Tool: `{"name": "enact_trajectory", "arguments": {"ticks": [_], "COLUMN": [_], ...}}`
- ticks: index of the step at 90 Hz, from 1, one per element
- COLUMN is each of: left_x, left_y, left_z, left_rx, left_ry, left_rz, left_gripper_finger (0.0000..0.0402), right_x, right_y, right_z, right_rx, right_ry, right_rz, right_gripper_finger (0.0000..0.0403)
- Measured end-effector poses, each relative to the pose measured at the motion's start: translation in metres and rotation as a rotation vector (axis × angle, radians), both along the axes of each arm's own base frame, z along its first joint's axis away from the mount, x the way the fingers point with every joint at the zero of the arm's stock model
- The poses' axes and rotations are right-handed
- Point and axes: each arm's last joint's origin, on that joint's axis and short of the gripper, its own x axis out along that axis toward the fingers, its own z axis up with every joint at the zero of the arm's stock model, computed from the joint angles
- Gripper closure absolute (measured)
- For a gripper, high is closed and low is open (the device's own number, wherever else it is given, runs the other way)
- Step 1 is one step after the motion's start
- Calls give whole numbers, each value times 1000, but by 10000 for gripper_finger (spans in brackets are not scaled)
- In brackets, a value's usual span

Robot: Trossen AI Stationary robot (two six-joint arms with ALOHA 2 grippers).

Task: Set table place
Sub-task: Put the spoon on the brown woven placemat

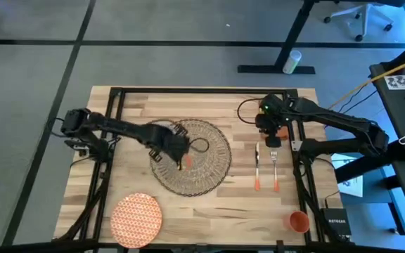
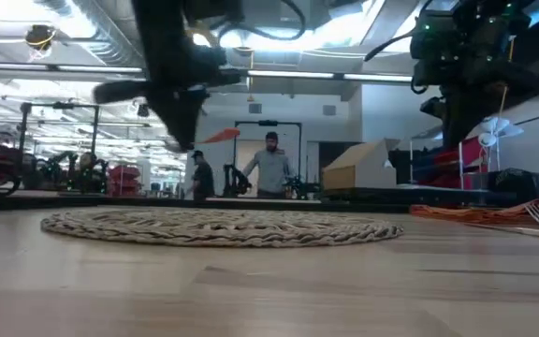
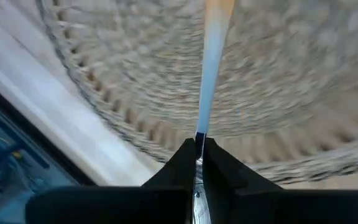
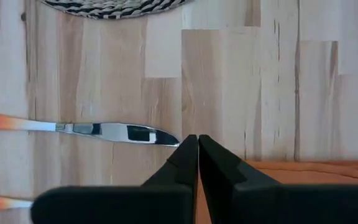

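A light plank desk (image 1: 202, 204) with a black frame holds a round beige woven placemat (image 1: 209, 169) at its centre. Above the mat, the left end effector (image 1: 181, 158) grips an orange-handled utensil (image 3: 213, 56). The right end effector (image 1: 273, 138), fingers closed and empty, hovers by the knife (image 1: 257, 169) and fork (image 1: 275, 171). An orange patterned plate (image 1: 136, 216) and orange cup (image 1: 299, 221) sit near the desk's front edge.

**Both arms reach over the table**

The left gripper (image 1: 180, 151) hangs above the placemat (image 1: 213, 165), fingers pinched on a utensil's metal end. The right gripper (image 1: 273, 133) hovers beyond the placemat's right side, fingers pressed together.
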Motion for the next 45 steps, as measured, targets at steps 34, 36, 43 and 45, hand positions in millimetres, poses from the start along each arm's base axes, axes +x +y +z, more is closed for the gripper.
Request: {"name": "enact_trajectory", "arguments": {"ticks": [34, 36, 43, 45], "left_x": [23, 24, 31, 33], "left_y": [4, 4, 4, 4], "left_z": [-18, -20, -28, -29], "left_rx": [7, 6, -10, -16], "left_ry": [23, 26, 31, 29], "left_rz": [-258, -265, -276, -277], "left_gripper_finger": [401, 401, 401, 401], "right_x": [3, 3, 3, 3], "right_y": [-1, -1, -1, -1], "right_z": [1, 1, 1, 1], "right_rx": [-6, -6, -6, -5], "right_ry": [-29, -28, -29, -28], "right_rz": [-25, -25, -25, -26], "right_gripper_finger": [402, 402, 402, 402]}}
